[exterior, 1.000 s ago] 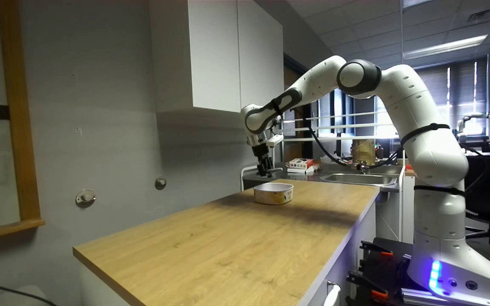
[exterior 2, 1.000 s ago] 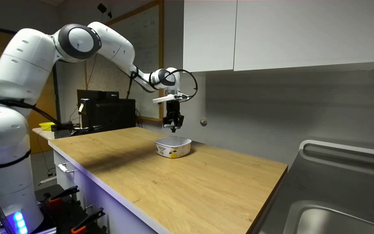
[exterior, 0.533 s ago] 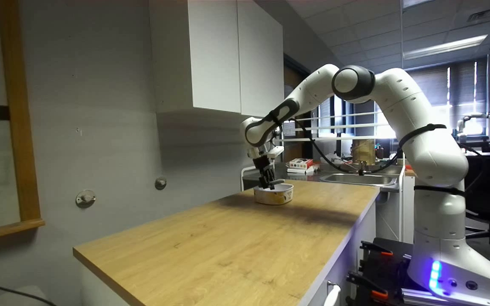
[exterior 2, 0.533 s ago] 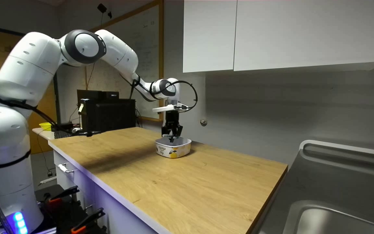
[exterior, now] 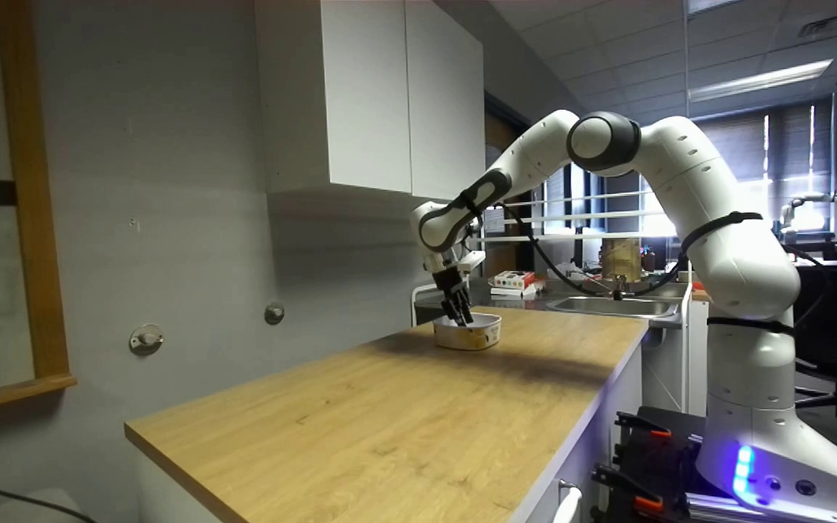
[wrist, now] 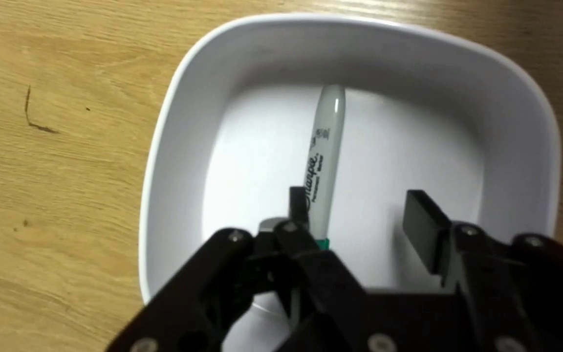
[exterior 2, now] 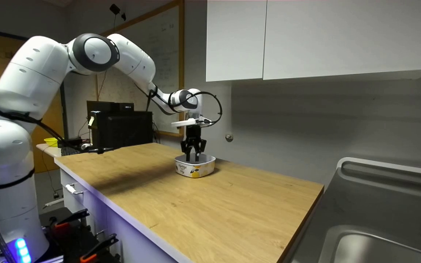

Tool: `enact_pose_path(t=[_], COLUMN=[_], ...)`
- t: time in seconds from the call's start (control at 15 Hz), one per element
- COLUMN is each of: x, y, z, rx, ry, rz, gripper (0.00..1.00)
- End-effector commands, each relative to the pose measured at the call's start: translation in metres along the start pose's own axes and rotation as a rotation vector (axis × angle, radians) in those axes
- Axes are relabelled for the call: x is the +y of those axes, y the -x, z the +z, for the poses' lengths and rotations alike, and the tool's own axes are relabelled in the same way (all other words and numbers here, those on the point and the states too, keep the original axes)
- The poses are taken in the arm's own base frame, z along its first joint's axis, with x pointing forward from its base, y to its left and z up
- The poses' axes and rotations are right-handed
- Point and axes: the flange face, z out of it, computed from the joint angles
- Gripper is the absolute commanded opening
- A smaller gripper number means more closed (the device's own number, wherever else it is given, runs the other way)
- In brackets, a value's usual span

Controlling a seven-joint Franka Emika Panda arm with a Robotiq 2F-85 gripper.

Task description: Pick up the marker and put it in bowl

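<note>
Wrist view: tabletop (wrist: pixel 56 195) around bowl (wrist: pixel 408 146), marker (wrist: pixel 327 151) inside

In the wrist view we totally lose the marker (wrist: pixel 325 142) past a green sliver behind one of the fingers (wrist: pixel 298 203), the bowl (wrist: pixel 179 161) just runs out of frame below them, and both exterior views hide the marker behind the bowl's wall.

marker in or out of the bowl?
In. The wrist view looks down into the bowl and shows the marker lying inside; the gripper is open, not clamped on it.
</note>
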Motion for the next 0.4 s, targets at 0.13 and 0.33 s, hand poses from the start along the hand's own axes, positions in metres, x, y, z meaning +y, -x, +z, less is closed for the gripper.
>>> enact_pose_path(t=[0.13,0.33], x=[-0.007,-0.012], y=[0.014,0.027], z=[-0.012,-0.023], rx=[0.021,0.044], ry=[-0.005,0.007], rz=[-0.044,-0.059], gripper=[0.99,1.0])
